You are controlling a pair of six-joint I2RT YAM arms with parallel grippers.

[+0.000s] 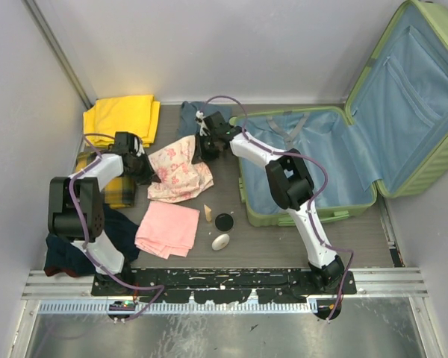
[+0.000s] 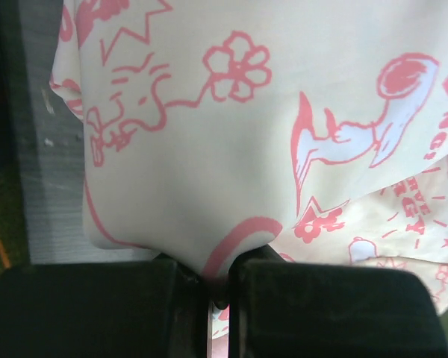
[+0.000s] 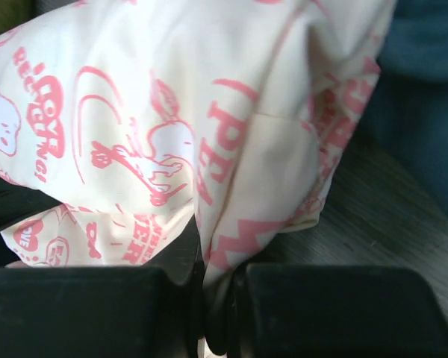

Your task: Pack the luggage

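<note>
Both arms engaged on one item. The cream cloth with pink print [image 1: 181, 170] is being pinched from two sides: the left gripper [image 2: 218, 277] is being held closed on a thin fold at the cloth's left edge, and the right gripper [image 3: 218, 280] is likewise clamped on a bunched fold at its far right corner. The luggage [image 1: 284, 218] is lying open on the table [image 1: 358, 239] to the right of the cloth, lid propped against the wall, blue lining exposed, nothing seen packed in it. Risks being noted: only a little fabric is being gripped, so a fold could slip out if the arms are raised unevenly. A hanging hem could be dragged across the small cone [image 1: 207, 213] and black disc [image 1: 224, 221] nearby, or snagged on the luggage's near wall, leaving the cloth draped over the rim.
</note>
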